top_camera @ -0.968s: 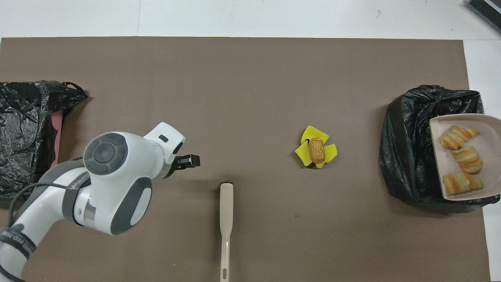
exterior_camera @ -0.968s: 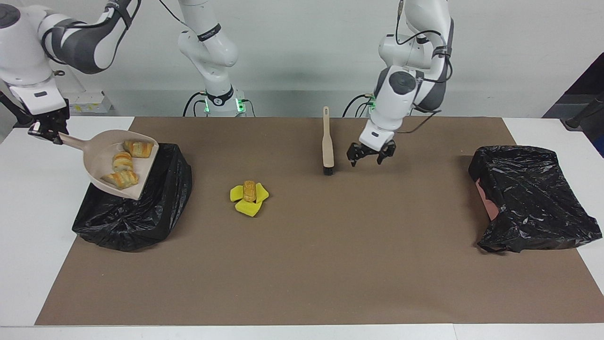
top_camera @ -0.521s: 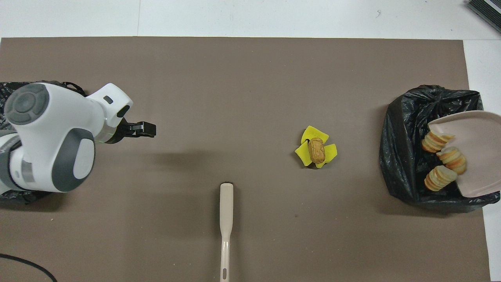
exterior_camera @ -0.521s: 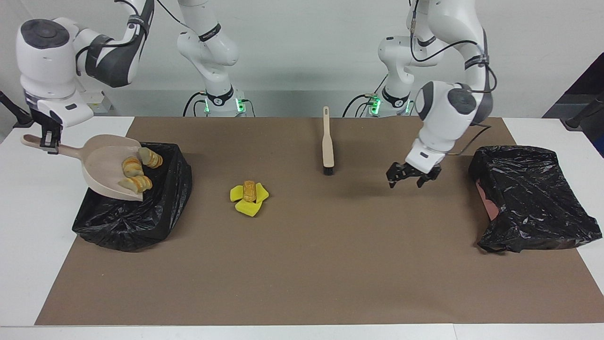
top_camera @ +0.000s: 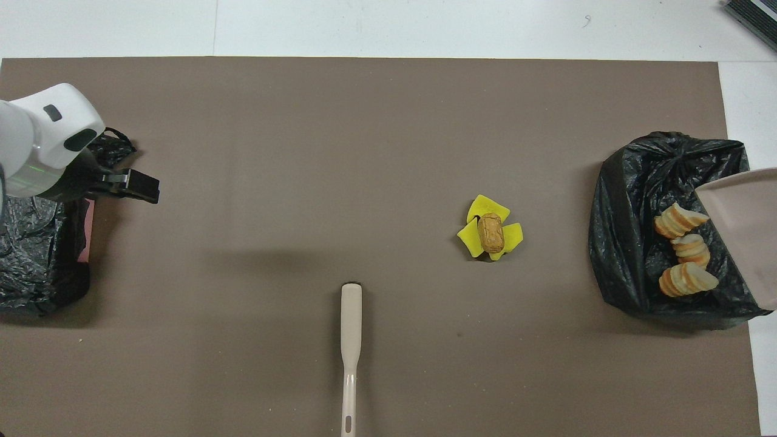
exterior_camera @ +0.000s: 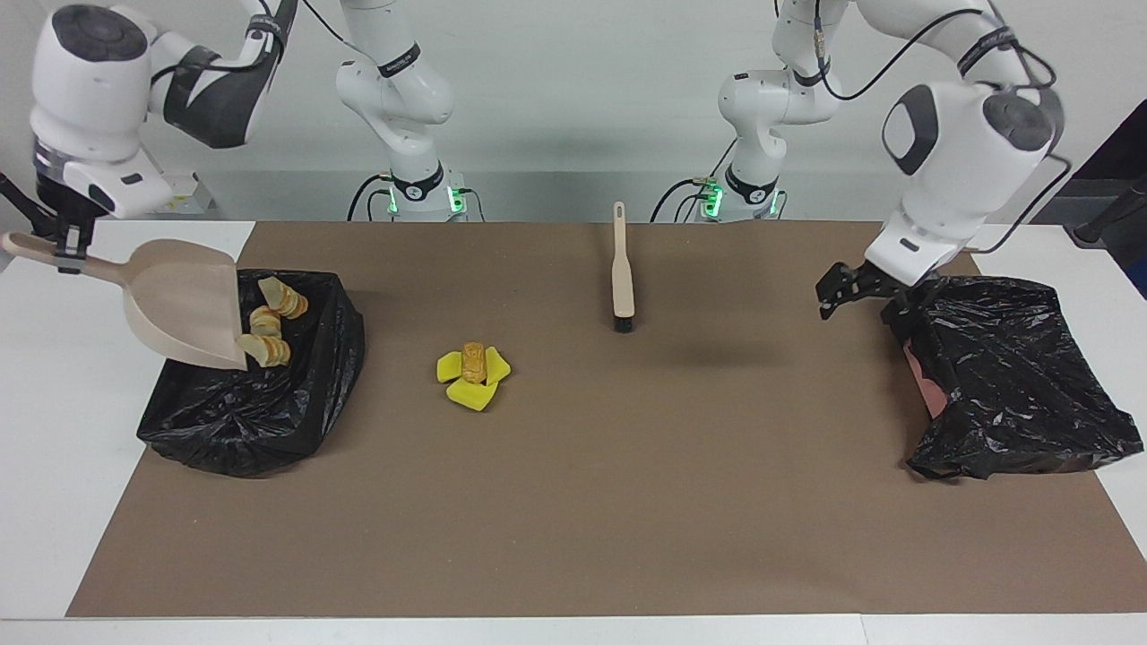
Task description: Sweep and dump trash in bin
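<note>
Brown mat (exterior_camera: 573, 502) covering white table (exterior_camera: 54, 448), second black bag (exterior_camera: 1013, 376) with pink showing at its edge, crumpled on mat at left arm's end, well apart from beige brush (exterior_camera: 621, 269).

Both arms are glossy white with dark grey joint caps and bands, black cables looped along their links, green lights glowing at their bases, and small black fingered grippers.
</note>
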You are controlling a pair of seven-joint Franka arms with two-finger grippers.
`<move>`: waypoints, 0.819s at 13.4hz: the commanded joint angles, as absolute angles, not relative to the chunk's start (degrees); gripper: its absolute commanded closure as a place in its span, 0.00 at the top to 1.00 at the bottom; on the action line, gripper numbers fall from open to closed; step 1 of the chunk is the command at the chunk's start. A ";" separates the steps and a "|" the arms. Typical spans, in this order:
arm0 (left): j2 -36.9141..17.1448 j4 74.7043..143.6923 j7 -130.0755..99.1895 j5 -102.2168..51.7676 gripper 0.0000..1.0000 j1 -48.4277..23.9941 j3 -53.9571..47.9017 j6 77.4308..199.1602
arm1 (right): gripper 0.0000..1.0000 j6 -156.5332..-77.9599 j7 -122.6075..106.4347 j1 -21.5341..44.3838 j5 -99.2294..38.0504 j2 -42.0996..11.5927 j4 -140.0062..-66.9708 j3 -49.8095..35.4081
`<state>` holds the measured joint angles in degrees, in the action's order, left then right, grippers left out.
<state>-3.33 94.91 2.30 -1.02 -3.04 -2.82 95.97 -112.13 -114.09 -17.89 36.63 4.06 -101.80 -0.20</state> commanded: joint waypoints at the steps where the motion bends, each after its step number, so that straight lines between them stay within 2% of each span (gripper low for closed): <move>1: -0.46 92.20 3.16 1.92 1.00 -2.90 -3.07 90.18 | 0.00 -107.95 -115.49 -18.54 35.52 8.42 -102.13 0.78; 3: 0.62 92.55 2.55 1.41 1.00 -2.90 -2.90 90.35 | 0.00 -104.08 -113.22 -18.37 30.43 12.29 -102.13 0.36; 6: 0.62 92.55 2.72 1.41 1.00 -2.90 -2.90 90.44 | 0.00 -97.40 -98.94 -17.40 26.04 13.80 -102.22 -3.49; 9: 0.62 92.55 2.72 1.41 1.00 -2.81 -2.90 90.44 | 0.00 -93.70 -76.73 -16.97 17.96 14.76 -103.09 -9.30; 11: 0.62 92.55 2.72 1.41 1.00 -2.81 -2.90 90.44 | 0.00 -92.99 -56.62 -12.95 12.77 14.50 -104.32 -10.90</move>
<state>0.51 92.59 2.37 0.60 -3.04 -2.83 91.11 -93.47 -71.23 -15.22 16.66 13.77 -102.62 -10.10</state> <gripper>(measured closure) 0.000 0.687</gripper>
